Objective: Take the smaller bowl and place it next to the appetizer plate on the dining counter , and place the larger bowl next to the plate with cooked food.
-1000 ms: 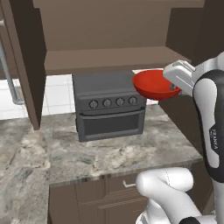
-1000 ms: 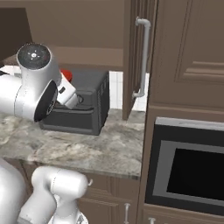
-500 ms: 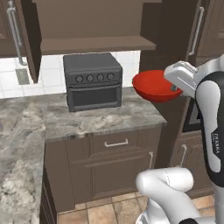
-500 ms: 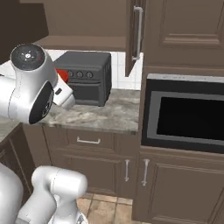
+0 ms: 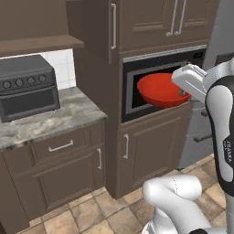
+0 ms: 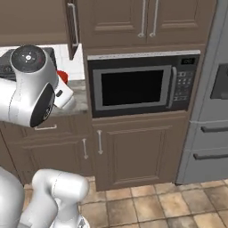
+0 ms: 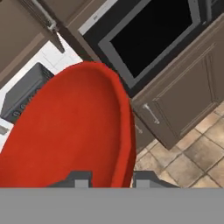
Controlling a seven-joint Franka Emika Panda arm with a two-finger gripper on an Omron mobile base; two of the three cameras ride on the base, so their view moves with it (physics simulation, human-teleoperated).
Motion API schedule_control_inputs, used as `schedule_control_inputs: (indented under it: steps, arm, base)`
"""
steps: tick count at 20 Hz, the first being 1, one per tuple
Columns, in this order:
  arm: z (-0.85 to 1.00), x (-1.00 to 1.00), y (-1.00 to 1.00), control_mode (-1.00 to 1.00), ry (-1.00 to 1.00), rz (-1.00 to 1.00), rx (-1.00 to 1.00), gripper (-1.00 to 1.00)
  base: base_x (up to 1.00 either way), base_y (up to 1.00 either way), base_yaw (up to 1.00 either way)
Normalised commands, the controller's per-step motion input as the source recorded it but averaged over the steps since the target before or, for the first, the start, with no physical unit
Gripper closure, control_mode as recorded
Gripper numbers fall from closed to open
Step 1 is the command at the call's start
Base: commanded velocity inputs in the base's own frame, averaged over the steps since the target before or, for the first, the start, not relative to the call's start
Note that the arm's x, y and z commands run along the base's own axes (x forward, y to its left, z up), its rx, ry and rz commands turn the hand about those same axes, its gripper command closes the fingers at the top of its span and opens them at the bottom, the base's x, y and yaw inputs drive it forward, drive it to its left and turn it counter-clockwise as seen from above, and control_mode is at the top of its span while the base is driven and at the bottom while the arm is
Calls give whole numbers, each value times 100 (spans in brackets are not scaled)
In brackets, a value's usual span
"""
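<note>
The smaller bowl (image 5: 160,89), shallow and glossy red, hangs in the air in front of the built-in microwave, tilted a little. My gripper (image 5: 182,93) is shut on its right rim. From the hand camera the smaller bowl (image 7: 70,135) takes up the lower left, and its rim sits between the two fingertips (image 7: 78,180) of the gripper (image 7: 112,180). In the right base view a sliver of the smaller bowl (image 6: 63,76) peeks out behind my arm's round joint. The larger bowl, both plates and the dining counter are out of view.
A microwave (image 6: 133,87) is built into a tall dark-brown cabinet column. To its left a dark toaster oven (image 5: 27,89) stands on a marbled kitchen counter (image 5: 50,119). Grey steel drawer fronts (image 6: 209,133) stand at the right. Tan floor tiles (image 6: 169,205) lie below.
The whole picture has swung right as the base turned: toaster oven and counter slid left, microwave and steel drawers came in. The red bowl stays in the gripper.
</note>
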Motion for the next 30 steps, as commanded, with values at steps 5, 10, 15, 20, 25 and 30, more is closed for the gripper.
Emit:
schedule_control_inputs:
  steps: [5, 10, 15, 20, 25, 30]
  arm:
    - [0, 0, 0, 100, 0, 0, 0, 100]
    - [0, 0, 0, 100, 0, 0, 0, 100]
    - [0, 0, 0, 100, 0, 0, 0, 100]
    - [0, 0, 0, 100, 0, 0, 0, 100]
    - [0, 0, 0, 100, 0, 0, 0, 100]
    - [0, 0, 0, 100, 0, 0, 0, 100]
  base:
    - [-10, -40, -60]
    - [0, -34, -67]
    - [0, -27, -70]
    - [0, -20, -73]
    - [14, -14, -71]
    - [60, -5, -64]
